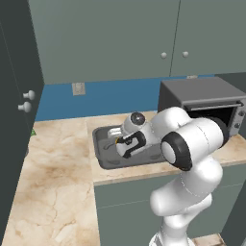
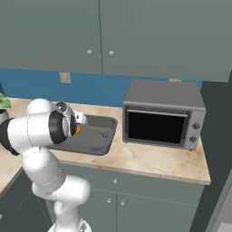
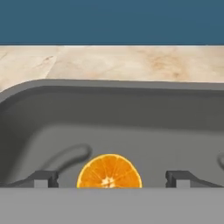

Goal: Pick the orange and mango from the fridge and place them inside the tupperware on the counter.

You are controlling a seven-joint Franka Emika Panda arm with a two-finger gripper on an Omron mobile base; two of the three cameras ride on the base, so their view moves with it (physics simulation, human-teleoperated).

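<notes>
My gripper hangs low inside the tupperware, a dark grey tub on the beige counter. The orange shows its cut, segmented face between my two fingertips, with a gap on each side, so the gripper is open. In the right base view a sliver of the orange peeks out beside the hand over the tupperware. In the left base view the gripper points down into the tupperware. The mango and the fridge are out of view.
A grey microwave stands on the counter right of the tub, its door closed in the left base view. Grey-green wall cabinets hang above a blue backsplash. A green plant sits at the far left.
</notes>
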